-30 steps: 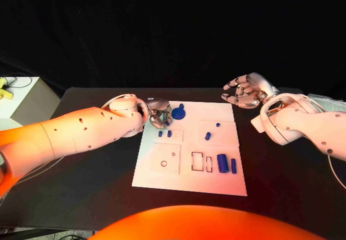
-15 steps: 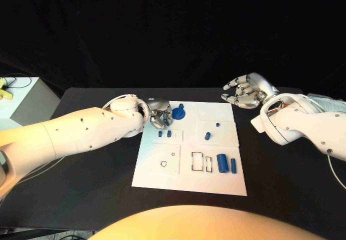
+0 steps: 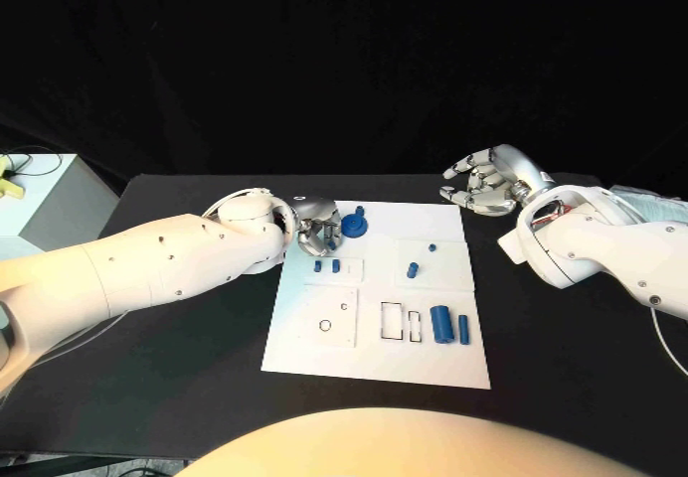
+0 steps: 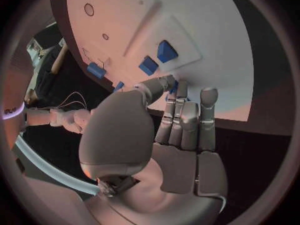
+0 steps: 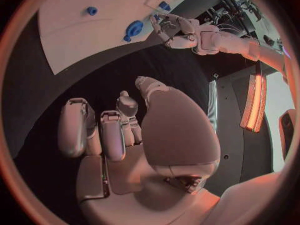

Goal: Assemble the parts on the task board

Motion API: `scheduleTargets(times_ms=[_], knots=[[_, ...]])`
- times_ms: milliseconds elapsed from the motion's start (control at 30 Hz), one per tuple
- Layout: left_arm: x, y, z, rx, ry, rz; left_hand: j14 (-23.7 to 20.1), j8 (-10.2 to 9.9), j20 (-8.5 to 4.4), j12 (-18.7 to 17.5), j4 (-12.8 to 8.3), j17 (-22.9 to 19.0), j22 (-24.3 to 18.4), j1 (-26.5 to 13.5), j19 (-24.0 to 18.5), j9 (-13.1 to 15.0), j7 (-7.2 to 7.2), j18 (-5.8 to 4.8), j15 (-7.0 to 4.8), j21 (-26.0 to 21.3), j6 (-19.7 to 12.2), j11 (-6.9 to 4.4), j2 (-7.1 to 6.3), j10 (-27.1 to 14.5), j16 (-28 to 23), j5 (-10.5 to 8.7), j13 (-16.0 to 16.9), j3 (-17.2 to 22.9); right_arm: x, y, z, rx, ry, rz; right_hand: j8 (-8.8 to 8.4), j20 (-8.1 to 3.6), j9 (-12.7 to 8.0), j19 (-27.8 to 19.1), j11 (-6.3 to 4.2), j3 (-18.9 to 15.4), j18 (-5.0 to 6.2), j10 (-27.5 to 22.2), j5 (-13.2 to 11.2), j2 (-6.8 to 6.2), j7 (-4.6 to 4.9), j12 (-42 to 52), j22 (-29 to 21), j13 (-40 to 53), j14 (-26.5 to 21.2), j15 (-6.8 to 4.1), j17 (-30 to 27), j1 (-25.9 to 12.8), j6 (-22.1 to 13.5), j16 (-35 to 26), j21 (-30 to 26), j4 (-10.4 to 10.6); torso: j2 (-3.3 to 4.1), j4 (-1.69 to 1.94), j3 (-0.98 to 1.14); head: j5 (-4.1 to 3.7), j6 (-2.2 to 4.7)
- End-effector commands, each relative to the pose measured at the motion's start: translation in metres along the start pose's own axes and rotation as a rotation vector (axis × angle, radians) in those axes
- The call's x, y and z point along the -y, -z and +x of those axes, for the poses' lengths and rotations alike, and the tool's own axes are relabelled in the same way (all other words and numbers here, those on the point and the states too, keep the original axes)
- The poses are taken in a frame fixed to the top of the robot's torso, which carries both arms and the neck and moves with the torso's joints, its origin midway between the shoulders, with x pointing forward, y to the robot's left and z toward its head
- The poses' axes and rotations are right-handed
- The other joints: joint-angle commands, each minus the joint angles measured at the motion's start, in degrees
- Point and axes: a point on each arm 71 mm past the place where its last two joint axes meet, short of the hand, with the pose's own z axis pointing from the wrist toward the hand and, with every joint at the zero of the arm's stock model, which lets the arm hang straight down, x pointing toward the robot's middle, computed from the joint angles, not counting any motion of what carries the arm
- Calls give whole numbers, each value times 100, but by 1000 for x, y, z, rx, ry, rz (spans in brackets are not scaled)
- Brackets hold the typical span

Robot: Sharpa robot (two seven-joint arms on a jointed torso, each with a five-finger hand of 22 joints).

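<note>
The black table [image 3: 172, 338] carries the white task board [image 3: 376, 348] at its middle. The robot's left arm reaches in across the near-left side, and its left hand [image 3: 317, 225] sits at the board's far-left corner, fingers pointing down at the surface. Just beside it, touching or nearly touching the fingertips, lies a round blue part with a stem [image 3: 354, 223]. In the head view the hand hides whether it is pinched. In the left wrist view the thumb and fingers [image 4: 181, 116] lie close together with a sliver of blue between their tips, so the hand seems to pinch a small part, but I cannot tell for sure.

The right hand [image 3: 487, 181] hovers beyond the board's far-right corner, well apart from every part, palm turned toward the board, fingers curled loosely with gaps between them and holding nothing. The right wrist view confirms this.

Smaller parts on the board: two blue bars [image 3: 450, 325] side by side near the right edge, a pair of short pegs [image 3: 327, 265] near the left hand, a slanted peg [image 3: 413, 268] at the centre, and a tiny blue stud [image 3: 431, 246] beyond it.
</note>
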Motion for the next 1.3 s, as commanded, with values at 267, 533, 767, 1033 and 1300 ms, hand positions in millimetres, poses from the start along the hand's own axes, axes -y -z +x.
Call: scheduleTargets(times_ms=[267, 533, 767, 1033, 1300], knots=[[2, 2, 3, -7, 2, -14, -82, -241, 14, 87, 22, -49, -46, -79, -48, -111, -4, -33, 3, -75, -301, 3, -82, -168, 13, -11, 94, -66, -1, 0, 0, 2, 8, -18, 42, -36, -5, -14, -10, 59, 86, 30, 24, -30, -2, -45, 528, -43, 346, -41, 580, -42, -23, -51, -57, 1, -2, -1, -9, -4, 1], [2, 3, 2, 6, 0, -24, -101, -381, 20, 182, 45, -65, -45, -105, -24, -181, -54, -36, 7, -90, -501, 5, -121, -261, 15, -11, 173, -85, -1, 0, 0, 2, 8, -17, 42, -36, -5, -14, -10, 59, 86, 30, 24, -30, -2, -45, 528, -43, 346, -41, 580, -42, -23, -51, -57, 1, -2, 3, -8, -5, 1], [0, 4, 1, 20, -2, -34, -101, -435, 23, 221, 62, -73, -50, -116, -9, -210, -78, -37, 10, -100, -583, 11, -138, -319, 15, -10, 208, -106, 0, 1, 0, 2, 9, -16, 42, -36, -5, -14, -10, 59, 86, 30, 24, -30, -2, -45, 528, -43, 346, -41, 580, -42, -23, -51, -57, 1, -3, 0, -6, 0, 1], [-8, 7, 0, 19, -3, -68, -160, -506, 48, 269, 101, -163, -105, -135, -29, -256, -144, -31, 48, -154, -696, 60, -167, -508, -10, -9, 261, -153, 2, 0, -1, 1, 12, -9, 41, -38, -7, -30, -10, 67, 95, -3, 25, -46, -2, -89, 502, -98, 337, -42, 546, -44, -30, -74, -111, -3, -6, -1, -3, -11, 1], [-19, 12, -2, 31, -3, -101, -439, -548, 129, 244, 160, -591, -257, -117, -144, -306, -187, -6, 150, -295, -767, 186, -189, -912, -132, -2, 268, -210, 7, -1, -4, -6, 21, -3, 66, -29, -5, -332, 0, 231, 245, -995, -4, -149, 6, -1594, 57, -1614, 161, -34, 115, -7, -75, -420, -1006, -10, -9, 2, -7, -40, 17]])
